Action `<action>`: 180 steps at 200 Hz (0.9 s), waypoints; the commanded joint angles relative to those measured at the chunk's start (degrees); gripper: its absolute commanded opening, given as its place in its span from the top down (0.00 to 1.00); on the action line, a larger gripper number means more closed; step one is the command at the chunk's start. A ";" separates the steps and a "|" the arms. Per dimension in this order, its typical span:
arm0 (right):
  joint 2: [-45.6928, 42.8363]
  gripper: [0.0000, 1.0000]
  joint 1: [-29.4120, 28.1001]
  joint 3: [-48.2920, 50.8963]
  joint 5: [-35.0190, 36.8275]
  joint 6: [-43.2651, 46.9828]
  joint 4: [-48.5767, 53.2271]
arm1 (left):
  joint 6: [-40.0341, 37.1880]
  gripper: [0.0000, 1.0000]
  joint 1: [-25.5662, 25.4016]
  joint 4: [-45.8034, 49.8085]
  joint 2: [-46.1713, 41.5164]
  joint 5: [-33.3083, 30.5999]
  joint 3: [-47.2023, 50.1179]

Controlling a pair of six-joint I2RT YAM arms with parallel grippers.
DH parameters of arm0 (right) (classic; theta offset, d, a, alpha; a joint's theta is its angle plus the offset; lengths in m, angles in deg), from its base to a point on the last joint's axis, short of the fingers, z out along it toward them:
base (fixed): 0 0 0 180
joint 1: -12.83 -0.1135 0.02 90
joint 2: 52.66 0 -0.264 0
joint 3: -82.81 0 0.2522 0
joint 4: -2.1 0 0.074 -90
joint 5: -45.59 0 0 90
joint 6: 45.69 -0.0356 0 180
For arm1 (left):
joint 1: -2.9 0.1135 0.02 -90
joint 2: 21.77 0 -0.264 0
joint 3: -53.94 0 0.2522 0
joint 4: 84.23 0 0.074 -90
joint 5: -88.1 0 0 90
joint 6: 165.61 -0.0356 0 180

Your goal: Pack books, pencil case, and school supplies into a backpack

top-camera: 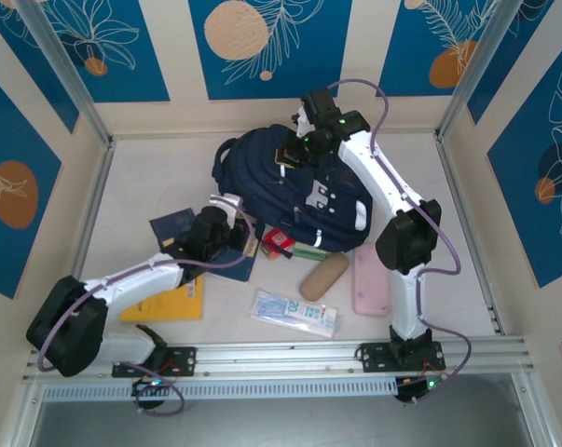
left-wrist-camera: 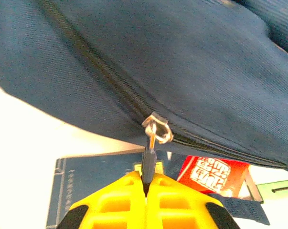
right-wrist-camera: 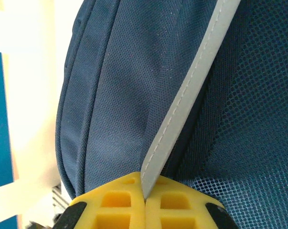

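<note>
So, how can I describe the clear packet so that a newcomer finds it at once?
Start at the big navy backpack in the middle of the table. Come toward the near edge, past the tan oval pouch: the clear packet lies flat just before the metal rail. It alone is see-through with blue print; the pink case to its right is opaque.

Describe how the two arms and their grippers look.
The left arm and right arm have white links, bulky black joint housings and looping purple cables. The left gripper and right gripper have yellow ribbed fingers with black trim. A small green light glows on the right arm.
</note>
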State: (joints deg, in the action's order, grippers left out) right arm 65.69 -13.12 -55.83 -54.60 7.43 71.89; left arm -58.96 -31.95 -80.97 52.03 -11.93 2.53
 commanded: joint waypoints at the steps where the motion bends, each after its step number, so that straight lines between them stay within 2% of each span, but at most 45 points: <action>1: -1.17 1.00 -0.02 -3.08 3.91 3.54 2.33 | 4.15 1.00 4.44 7.43 -2.25 1.95 -4.36; 14: -0.34 1.00 -0.14 -4.05 3.69 4.37 2.75 | 2.75 1.00 5.38 11.49 -1.88 5.04 -7.47; 24: 0.23 0.92 -0.41 -5.12 4.05 4.95 3.29 | 1.96 1.00 5.46 14.10 -0.96 8.61 -9.89; 32: 0.71 0.79 -0.65 -6.11 5.36 5.63 4.04 | 2.11 1.00 5.42 15.40 -0.30 12.24 -11.32; 36: 0.96 0.68 -0.84 -6.83 6.87 6.06 4.59 | 2.42 1.00 5.47 15.91 -0.08 14.14 -11.86; 45: 1.05 0.55 -1.01 -7.98 11.23 6.09 6.16 | 3.44 1.00 5.37 16.52 0.28 18.09 -12.75; 59: 0.23 0.41 -0.38 -8.47 18.43 5.78 8.24 | 5.13 1.00 5.11 16.40 -0.64 21.86 -12.67; 71: -1.65 0.35 1.20 -6.97 23.18 4.63 8.78 | 5.99 1.00 4.67 16.72 -2.16 22.62 -12.13; 91: -5.59 0.32 3.97 -3.18 28.30 4.03 8.48 | 6.66 1.00 3.88 17.22 -4.74 23.18 -11.51; 113: -9.23 0.32 4.59 0.66 32.45 5.52 7.87 | 7.63 1.00 2.73 17.07 -6.53 24.04 -10.96; 145: -11.85 0.35 4.18 4.05 30.46 4.14 11.42 | 7.60 1.00 0.72 19.70 -7.50 23.93 -11.26; 171: -17.97 0.39 1.50 14.90 27.97 1.80 8.69 | 7.00 1.00 0.59 24.19 -8.80 17.11 -10.05; 180: -20.18 0.43 1.01 19.24 26.63 -0.46 7.99 | 6.74 0.97 0.58 24.87 -9.48 15.21 -9.20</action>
State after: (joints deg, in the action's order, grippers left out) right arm 50.34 -10.06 -45.02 -25.25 11.23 79.62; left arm -51.92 -31.14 -60.99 44.77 8.75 -8.15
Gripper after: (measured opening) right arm 0.608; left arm 0.040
